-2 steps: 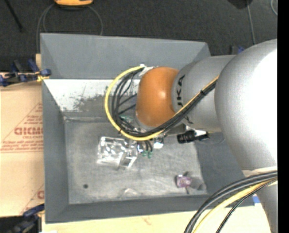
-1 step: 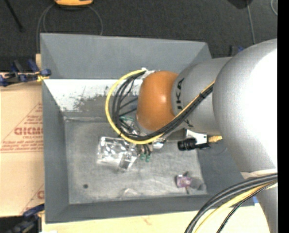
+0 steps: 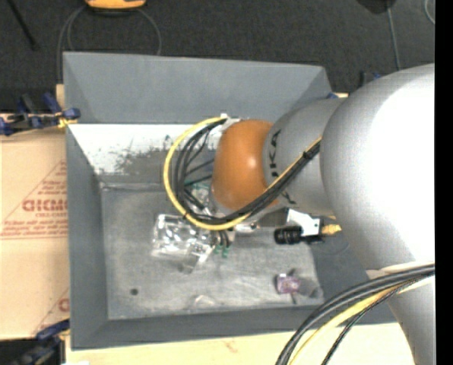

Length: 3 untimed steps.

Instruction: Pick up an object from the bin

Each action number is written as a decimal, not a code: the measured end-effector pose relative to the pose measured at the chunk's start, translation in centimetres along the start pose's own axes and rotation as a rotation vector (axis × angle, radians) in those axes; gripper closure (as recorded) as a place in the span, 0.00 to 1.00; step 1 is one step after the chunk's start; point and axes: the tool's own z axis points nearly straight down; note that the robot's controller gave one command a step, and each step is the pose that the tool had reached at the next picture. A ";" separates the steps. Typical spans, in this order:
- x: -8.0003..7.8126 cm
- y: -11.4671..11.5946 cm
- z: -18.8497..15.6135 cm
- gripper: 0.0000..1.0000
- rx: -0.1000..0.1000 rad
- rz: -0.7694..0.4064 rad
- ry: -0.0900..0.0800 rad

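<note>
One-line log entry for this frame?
stage: arm in bin | gripper: low, mid-bin, beside clear crinkled plastic piece | grasp: cannot tell | other: small purple piece, lower right of view

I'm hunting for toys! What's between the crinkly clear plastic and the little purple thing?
Nothing, just bare grey bin floor between the crinkly clear plastic and the little purple thing, as the camera view shows.

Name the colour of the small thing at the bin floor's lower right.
The small thing is purple; the camera view shows it best.
</note>
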 end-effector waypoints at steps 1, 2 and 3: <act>0.8 0.3 -0.1 0.00 -0.003 0.169 -0.010; 0.8 0.5 -0.3 1.00 -0.005 0.169 -0.005; 0.7 0.4 -3.0 1.00 0.004 0.163 0.002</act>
